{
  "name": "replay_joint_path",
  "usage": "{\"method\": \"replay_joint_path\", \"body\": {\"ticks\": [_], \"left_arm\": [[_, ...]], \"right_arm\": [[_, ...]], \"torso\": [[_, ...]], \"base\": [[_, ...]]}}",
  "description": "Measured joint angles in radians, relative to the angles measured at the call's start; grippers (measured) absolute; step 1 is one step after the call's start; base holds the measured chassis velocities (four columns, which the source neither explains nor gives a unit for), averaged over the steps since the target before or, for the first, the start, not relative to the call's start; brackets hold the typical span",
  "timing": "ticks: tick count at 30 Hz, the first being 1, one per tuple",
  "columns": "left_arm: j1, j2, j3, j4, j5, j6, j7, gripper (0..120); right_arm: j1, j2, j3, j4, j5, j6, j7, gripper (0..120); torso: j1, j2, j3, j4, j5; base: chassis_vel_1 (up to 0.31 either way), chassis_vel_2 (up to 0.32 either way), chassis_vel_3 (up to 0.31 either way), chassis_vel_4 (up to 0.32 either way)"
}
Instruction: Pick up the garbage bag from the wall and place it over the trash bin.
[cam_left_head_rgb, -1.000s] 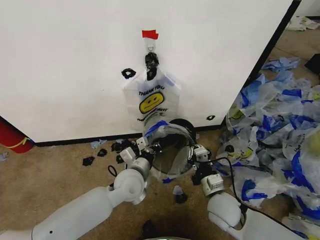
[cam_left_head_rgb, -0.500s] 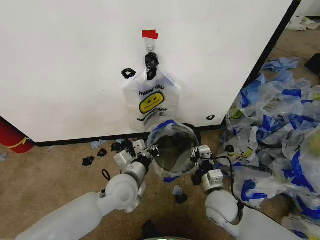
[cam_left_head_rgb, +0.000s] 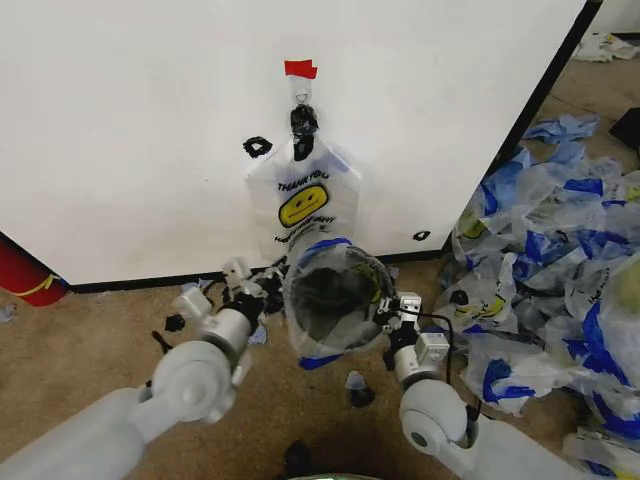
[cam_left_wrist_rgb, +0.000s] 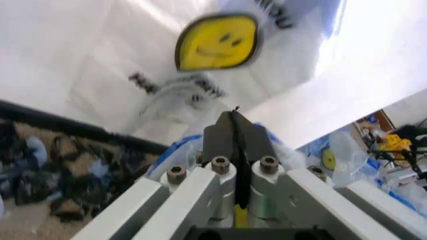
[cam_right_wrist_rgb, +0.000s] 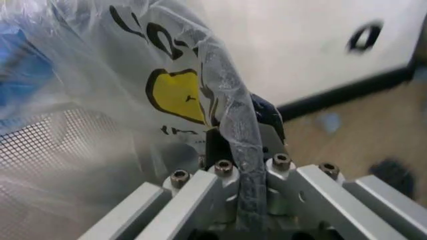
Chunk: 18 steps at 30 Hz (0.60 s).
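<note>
Right end effector (cam_right_wrist_rgb: 241, 131) grips thin translucent bag (cam_left_head_rgb: 335, 300) over mesh bin (cam_right_wrist_rgb: 40, 150); left end effector (cam_left_wrist_rgb: 235, 131) closed. Crumpled bags (cam_left_head_rgb: 550, 250) nearby.

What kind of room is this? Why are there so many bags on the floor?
Probably a robot practice room, not a home. A plain white wall has one garbage bag clipped to it, and a big pile of used bags covers the brown carpet.

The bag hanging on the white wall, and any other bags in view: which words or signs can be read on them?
"THANK YOU": black print above the yellow smiley on the hanging bag.
Smaller print under that smiley: too blurred to read.
Black letters on the bag held in the right pincer: creased, not readable.
</note>
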<state>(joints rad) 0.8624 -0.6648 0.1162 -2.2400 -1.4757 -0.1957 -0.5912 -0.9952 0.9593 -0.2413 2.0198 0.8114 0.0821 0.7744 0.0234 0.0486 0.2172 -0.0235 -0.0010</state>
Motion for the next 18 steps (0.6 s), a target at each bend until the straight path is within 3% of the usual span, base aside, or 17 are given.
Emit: {"method": "replay_joint_path", "body": {"ticks": [11, 18], "left_arm": [[0.021, 0.0, -0.034, -0.019, 0.012, 0.007, 0.002, 0], [0.022, -0.016, -0.031, 0.01, 0.033, 0.006, 0.015, 0]], "right_arm": [[0.025, 0.069, -0.047, 0.014, 0.197, 0.037, 0.0, 0], [0.022, 0.08, -0.082, 0.01, 0.2, 0.031, 0.008, 0]], "torso": [[0.0, 0.0, 0.0, -0.0001, -0.0001], [0.0, 0.0, 0.0, -0.0002, 0.0]], "base": [[0.0, 0.0, 0.0, 0.0], [0.0, 0.0, 0.0, 0.0]]}}
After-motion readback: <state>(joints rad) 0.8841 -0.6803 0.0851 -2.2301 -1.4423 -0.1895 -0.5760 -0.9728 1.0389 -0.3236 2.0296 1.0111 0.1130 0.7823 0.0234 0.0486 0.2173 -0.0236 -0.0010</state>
